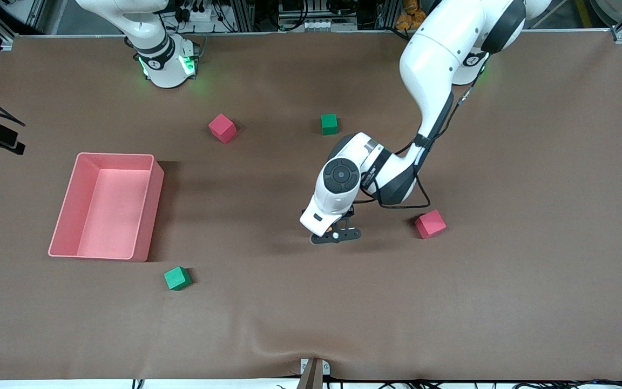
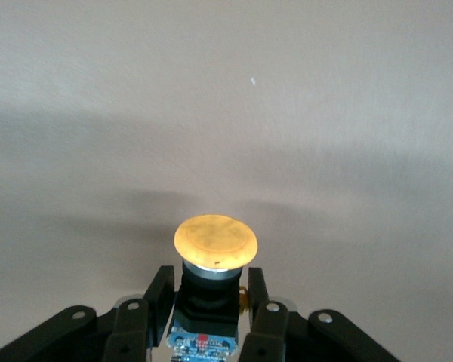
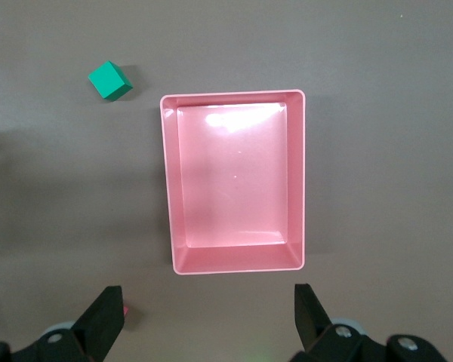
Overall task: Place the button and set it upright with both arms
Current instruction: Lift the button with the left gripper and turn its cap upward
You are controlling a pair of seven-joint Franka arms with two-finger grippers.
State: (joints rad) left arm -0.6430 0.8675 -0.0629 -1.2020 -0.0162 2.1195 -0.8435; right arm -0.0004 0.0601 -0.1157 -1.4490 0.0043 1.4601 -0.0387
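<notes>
Button (image 2: 214, 253) sits clamped by its black body in the left gripper (image 1: 336, 236), low over mid-table near a red cube (image 1: 430, 224), orange cap outward, seemingly for standing it upright. Right gripper (image 3: 208, 320) waits spread beside the pink bin (image 3: 234, 260).

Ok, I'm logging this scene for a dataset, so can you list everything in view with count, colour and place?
button: one, orange cap on a black body, held in the left gripper near the middle of the table.
red cubes: two; one nearer the robots' bases, one beside the left gripper toward the left arm's end.
green cubes: two; one near the bases, one nearer the front camera than the bin.
bin: one, pink, nothing in it, toward the right arm's end.
table: one, brown cover.
left gripper: black, shut on the button, low over the table.
right gripper: black, open, over the table beside the bin; that arm waits.
</notes>
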